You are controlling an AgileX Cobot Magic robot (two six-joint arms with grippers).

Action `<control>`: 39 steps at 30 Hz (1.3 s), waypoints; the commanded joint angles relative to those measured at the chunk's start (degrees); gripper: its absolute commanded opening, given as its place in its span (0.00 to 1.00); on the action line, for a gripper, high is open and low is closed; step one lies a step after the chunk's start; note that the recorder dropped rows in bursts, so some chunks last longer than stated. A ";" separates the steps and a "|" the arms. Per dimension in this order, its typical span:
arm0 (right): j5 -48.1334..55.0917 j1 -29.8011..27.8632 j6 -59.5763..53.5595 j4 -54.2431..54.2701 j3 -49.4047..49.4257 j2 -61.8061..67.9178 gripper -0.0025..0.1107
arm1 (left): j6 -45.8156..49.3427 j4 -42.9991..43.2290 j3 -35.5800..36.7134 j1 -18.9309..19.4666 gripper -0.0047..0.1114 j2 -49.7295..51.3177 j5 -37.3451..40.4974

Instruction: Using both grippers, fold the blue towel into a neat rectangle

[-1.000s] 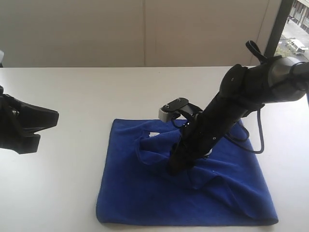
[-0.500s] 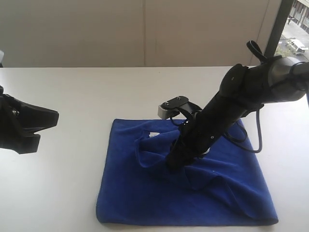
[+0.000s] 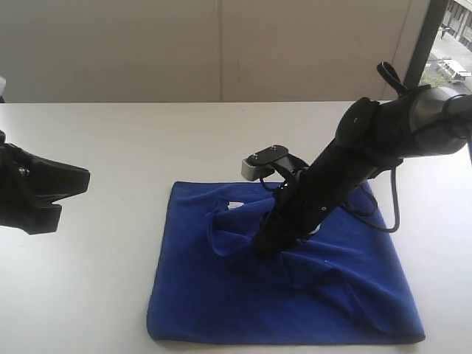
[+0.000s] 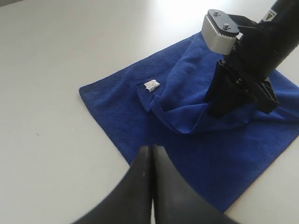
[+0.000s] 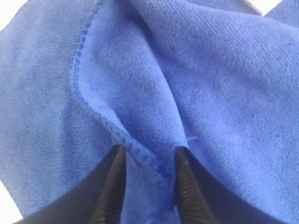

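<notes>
**Right gripper closing on towel fold, left gripper shut and empty**

Right gripper (image 3: 265, 247) is down on the middle of the blue towel (image 3: 221, 295), with its arm slanting in from the right. The exterior view shows cloth bunched up into a ridge around the tips, but the fingers are hidden by the arm and the folds. The right wrist view fills that in. There the two black fingers (image 5: 114, 186) sit a narrow gap apart with a stitched hem fold of towel lying between them, so this gripper is not yet holding cloth. That view shows almost nothing but towel.

Left gripper (image 3: 44, 192) sits at the left edge of the exterior view over the bare white table (image 3: 133, 140), well apart from the towel. From there I cannot tell how its jaws stand. The left wrist view shows them pressed together with nothing between them.

The towel lies mostly flat on the table, with its near edge straight and creases running off to the right. A small white tag (image 4: 152, 86) lies on it beside the raised fold. It is clear in the left wrist view and just a speck in the exterior view. A silver-grey block (image 4: 219, 35) on the right arm sits above the fold. A black cable (image 3: 394, 206) loops down beside the arm.
</notes>
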 commanded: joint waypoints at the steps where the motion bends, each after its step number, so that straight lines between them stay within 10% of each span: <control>1: -1.13 -0.28 -0.67 0.41 0.07 -0.77 0.26 | 0.14 -1.29 0.08 -0.27 0.04 0.03 0.48; 10: -1.45 -0.28 -0.67 0.41 0.07 -1.64 0.03 | 0.14 -1.29 0.08 -0.27 0.04 0.03 0.48; 24: 1.60 -0.28 10.32 -12.90 0.07 -11.32 0.02 | 32.20 5.17 -0.07 -0.27 0.04 12.13 -8.40; 29: 3.36 -0.28 11.49 -13.69 0.07 -16.56 0.02 | 25.16 -6.20 -4.65 -0.27 0.04 27.19 -12.48; 36: 6.94 -0.28 18.75 -20.56 0.07 -20.37 0.02 | 3.95 -8.02 -38.07 7.00 0.06 53.26 30.45; 39: 10.08 -0.28 20.45 -20.80 0.07 -22.43 0.02 | -1.94 -10.73 -43.64 8.88 0.30 59.99 37.87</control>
